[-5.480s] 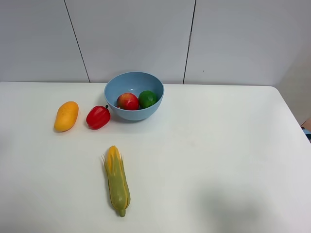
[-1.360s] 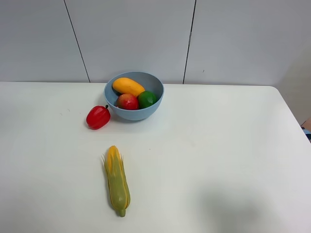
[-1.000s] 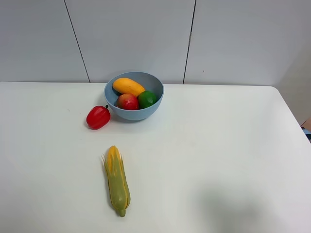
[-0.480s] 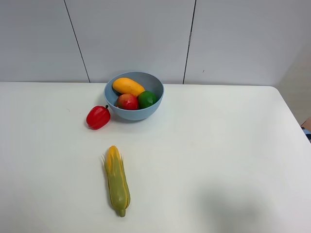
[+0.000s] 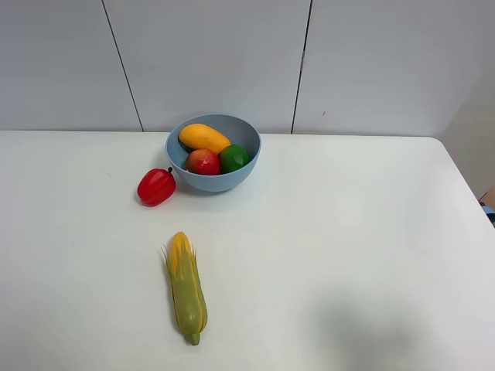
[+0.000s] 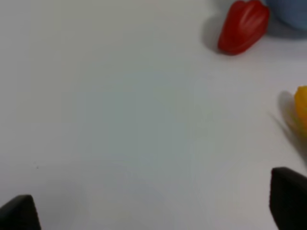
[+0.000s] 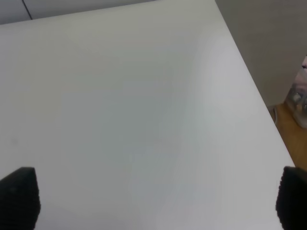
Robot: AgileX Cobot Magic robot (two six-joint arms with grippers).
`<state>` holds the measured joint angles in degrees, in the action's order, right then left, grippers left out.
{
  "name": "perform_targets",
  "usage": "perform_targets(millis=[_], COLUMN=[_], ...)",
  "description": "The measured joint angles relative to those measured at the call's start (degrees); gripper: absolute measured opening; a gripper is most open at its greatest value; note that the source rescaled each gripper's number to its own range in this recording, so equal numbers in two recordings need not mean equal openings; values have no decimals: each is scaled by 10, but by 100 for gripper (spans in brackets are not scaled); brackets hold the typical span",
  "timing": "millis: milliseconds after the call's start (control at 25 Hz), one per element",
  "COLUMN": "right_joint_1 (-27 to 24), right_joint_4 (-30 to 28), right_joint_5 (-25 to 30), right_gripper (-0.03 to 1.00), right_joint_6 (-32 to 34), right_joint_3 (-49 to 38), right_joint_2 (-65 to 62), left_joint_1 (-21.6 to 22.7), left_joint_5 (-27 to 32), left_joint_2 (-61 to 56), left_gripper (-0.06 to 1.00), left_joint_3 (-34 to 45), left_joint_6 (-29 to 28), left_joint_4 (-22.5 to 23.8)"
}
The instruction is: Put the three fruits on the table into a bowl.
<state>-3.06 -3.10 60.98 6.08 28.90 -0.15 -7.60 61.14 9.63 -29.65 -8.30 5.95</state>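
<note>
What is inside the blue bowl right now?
The bowl holds three fruits: a mango at the back, a red-yellow fruit and a lime in front. The bowl's floor beneath them is hidden.

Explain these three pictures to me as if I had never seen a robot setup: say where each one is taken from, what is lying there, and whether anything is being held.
This is a robot with two arms, each ending in a claw. One picture comes from a camera mounted high, off the arms; the arms themselves are out of its sight. It shows a white table with a light-blue bowl near the back wall. Inside the bowl lie a mango, a red-yellow fruit and a lime. Beside the bowl, on the table, sits a red bell pepper; nearer the camera lies a corn cob.

The other two pictures come from cameras on the wrists. The dark corners are the fingertips of the left claw and the right claw. Both are wide open and hold nothing. The left one looks down toward the pepper and the edge of the bowl; the right one sees only bare table.
</note>
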Motion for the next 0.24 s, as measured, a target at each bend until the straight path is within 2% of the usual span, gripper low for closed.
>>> perform_targets(millis=[240], right_joint_1=[0], right_joint_4=[0], right_joint_5=[0], right_gripper=[99], right_joint_6=[0], right_joint_3=[0], right_joint_2=[0], left_joint_1=[0], left_joint_5=[-4], left_joint_2=[0], left_gripper=[88], left_joint_3=[2], left_joint_6=[29], left_joint_4=[-15])
